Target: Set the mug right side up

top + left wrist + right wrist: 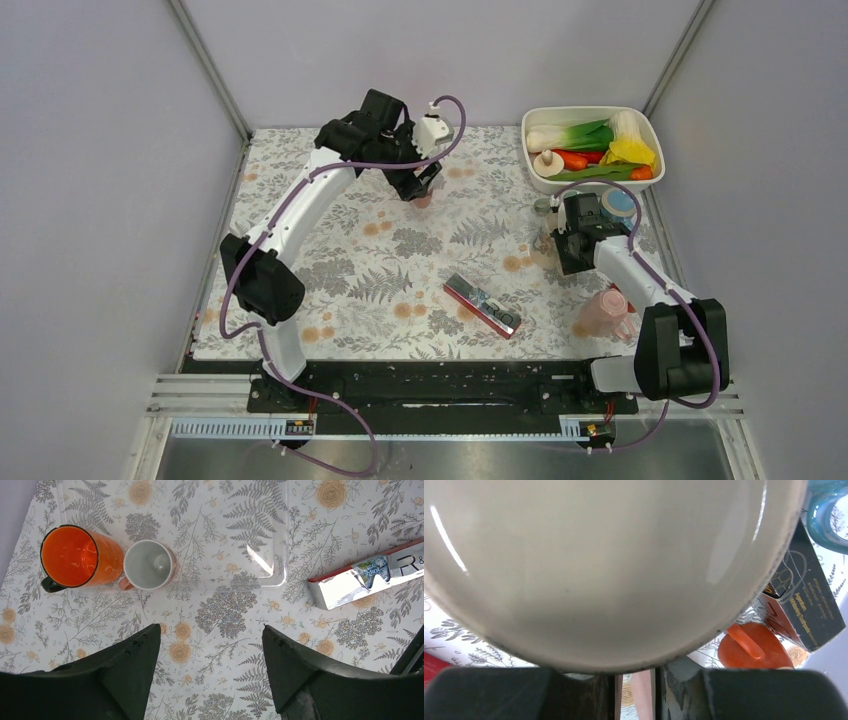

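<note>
A pale grey glazed mug (614,565) fills most of the right wrist view, its speckled round edge reaching down over my fingertips. From this close I cannot tell which way up it is. My right gripper (636,672) has its jaws drawn close on the mug, with only a thin slit between them. Seen from above, the right gripper (562,228) is at the right side, beside a small grey bit of the mug (544,207). My left gripper (420,188) hangs open and empty at the far middle, wide above the tablecloth (210,635).
A white tub (585,110) of vegetables sits far right, near a teal mug (620,204). A toothpaste box (483,306) lies mid-table. A pink cup (603,310) stands by the right arm. An orange mug (75,555) and an upright pink mug (148,565) are near the left gripper.
</note>
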You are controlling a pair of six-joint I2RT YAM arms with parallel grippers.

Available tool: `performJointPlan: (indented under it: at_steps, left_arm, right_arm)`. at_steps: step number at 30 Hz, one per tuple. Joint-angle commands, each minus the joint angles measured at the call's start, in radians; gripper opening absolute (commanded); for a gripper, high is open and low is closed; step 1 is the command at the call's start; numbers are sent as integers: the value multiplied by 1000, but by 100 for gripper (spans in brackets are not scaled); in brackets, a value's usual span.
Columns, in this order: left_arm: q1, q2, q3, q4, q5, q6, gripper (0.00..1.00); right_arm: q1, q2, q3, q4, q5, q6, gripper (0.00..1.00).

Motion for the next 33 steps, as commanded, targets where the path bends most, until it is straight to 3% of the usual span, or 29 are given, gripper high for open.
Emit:
performJointPlan:
  at_steps: [1,6,10,14,19,22,28,33]
  left_arm:
    - [-1,-59,-12,25,46,-18,77]
    - [-1,-58,-11,26,56,-28,77]
    - [-1,-58,-13,25,61,-31,77]
    - [-1,-58,-16,25,64,-29,78]
    - [-1,-60,-13,26,64,-29,78]
    - [-1,-64,-14,25,63,-29,78]
    - [-1,-78,-17,25,54,-28,78]
    - [-1,-96,-23,25,51,-33,78]
  right_arm:
    - [4,-18,-12,25,-172,-7,19]
    - [17,-14,-9,63,-309,145,27]
    - [38,-16,-18,75,-269,261,38]
    - [50,1,-29,88,-236,288,40]
    - [63,17,-2,93,-228,275,55]
    - [66,25,-2,132,-211,264,57]
    - [65,100,24,145,-178,233,52]
    - [66,107,28,155,-174,235,23]
